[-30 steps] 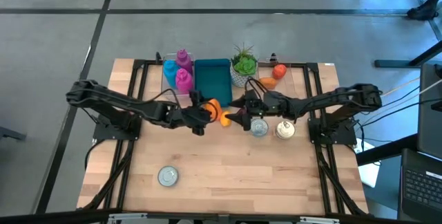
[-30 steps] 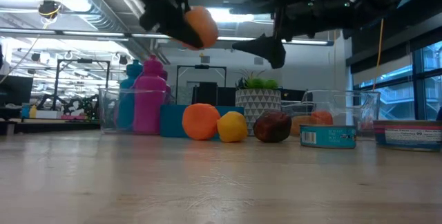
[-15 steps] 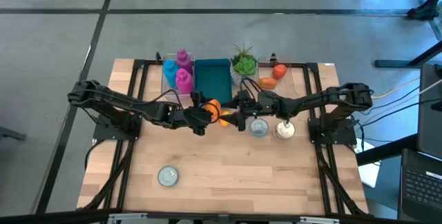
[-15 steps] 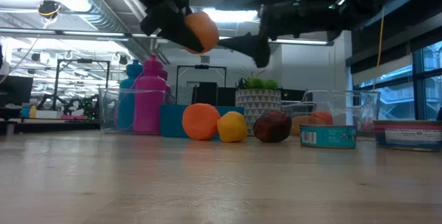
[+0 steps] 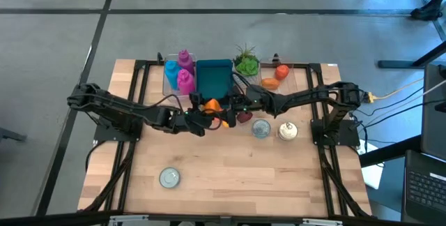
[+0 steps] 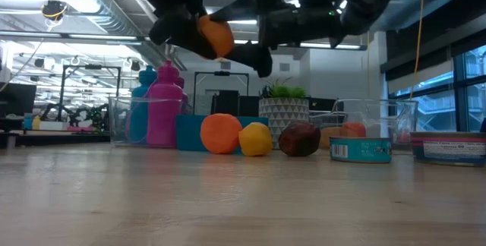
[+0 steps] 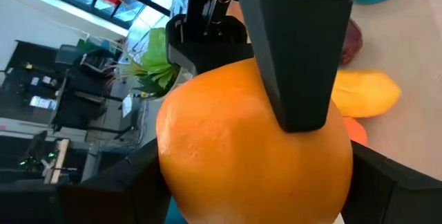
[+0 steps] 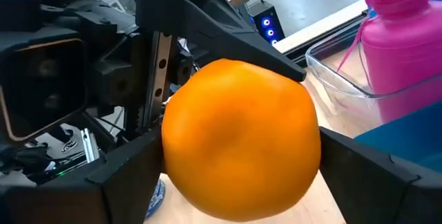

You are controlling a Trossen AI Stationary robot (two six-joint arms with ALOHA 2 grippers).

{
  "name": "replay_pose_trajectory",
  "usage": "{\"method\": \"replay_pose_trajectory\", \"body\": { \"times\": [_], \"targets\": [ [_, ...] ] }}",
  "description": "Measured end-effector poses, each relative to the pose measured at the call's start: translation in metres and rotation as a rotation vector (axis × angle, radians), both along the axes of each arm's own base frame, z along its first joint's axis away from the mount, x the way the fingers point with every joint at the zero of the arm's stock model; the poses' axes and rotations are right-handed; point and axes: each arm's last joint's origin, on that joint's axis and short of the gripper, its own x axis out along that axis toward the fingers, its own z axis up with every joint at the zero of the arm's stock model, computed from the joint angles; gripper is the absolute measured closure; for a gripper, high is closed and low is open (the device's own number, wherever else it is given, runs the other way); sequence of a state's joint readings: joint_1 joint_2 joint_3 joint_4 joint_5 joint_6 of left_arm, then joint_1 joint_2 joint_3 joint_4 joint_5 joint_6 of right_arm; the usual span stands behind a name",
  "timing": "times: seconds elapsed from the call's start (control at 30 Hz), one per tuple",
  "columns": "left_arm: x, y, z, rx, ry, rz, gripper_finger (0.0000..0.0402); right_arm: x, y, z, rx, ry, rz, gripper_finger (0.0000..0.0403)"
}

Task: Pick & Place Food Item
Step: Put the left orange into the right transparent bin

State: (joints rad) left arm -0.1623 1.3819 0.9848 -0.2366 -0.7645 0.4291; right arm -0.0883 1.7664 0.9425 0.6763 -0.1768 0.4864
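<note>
right gripper (image 5: 224,107) has closed in on orange (image 5: 212,106) over last second, fingers spread either side, not yet clamped. left gripper (image 5: 204,111) still grips orange, held high above table (image 5: 230,177). you're mid handover: close right, then release left.

Orange (image 5: 212,105) between both tools, aloft

Overhead light is falling evenly on the pale wooden table top (image 5: 237,177); shadows are staying soft and short. In the low view, ceiling strip lights (image 6: 91,18) at 11 o'clock are glaring and silhouetting the arms. The round orange fruit (image 8: 240,137) is filling both wrist views, slightly soft, with dark fingers (image 7: 300,51) blurring at close range.
</note>
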Motion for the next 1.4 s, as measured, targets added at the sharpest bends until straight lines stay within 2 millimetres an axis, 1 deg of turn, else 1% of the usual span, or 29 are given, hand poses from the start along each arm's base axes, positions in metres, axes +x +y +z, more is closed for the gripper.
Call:
{"method": "replay_pose_trajectory", "body": {
  "times": [0.3,0.6,0.87,1.13,1.3,1.4],
  "targets": [
    [0.001,0.0,0.001,0.005,-0.012,0.009,0.0109,0.001,0.0,0.002,-0.008,-0.014,0.011,0.005],
    [0.001,0.0,0.0,0.004,-0.01,0.009,0.0107,0.001,0.001,0.002,-0.021,-0.004,0.019,0.0105],
    [0.001,0.0,0.0,-0.019,-0.02,0.007,0.007,0.001,0.001,0.002,-0.028,-0.001,0.036,0.0111],
    [0.003,-0.001,0.002,0.013,-0.014,-0.026,0.0053,0.001,0.002,0.002,-0.047,-0.003,0.065,0.0111],
    [0.005,-0.003,0.007,0.024,-0.041,-0.049,0.0023,0.001,-0.005,0.004,-0.04,-0.01,0.069,0.0112],
    [0.005,-0.009,0.016,0.018,-0.062,-0.059,0.0005,0.001,-0.007,0.003,-0.036,0.0,0.065,0.0112]
  ]
}}
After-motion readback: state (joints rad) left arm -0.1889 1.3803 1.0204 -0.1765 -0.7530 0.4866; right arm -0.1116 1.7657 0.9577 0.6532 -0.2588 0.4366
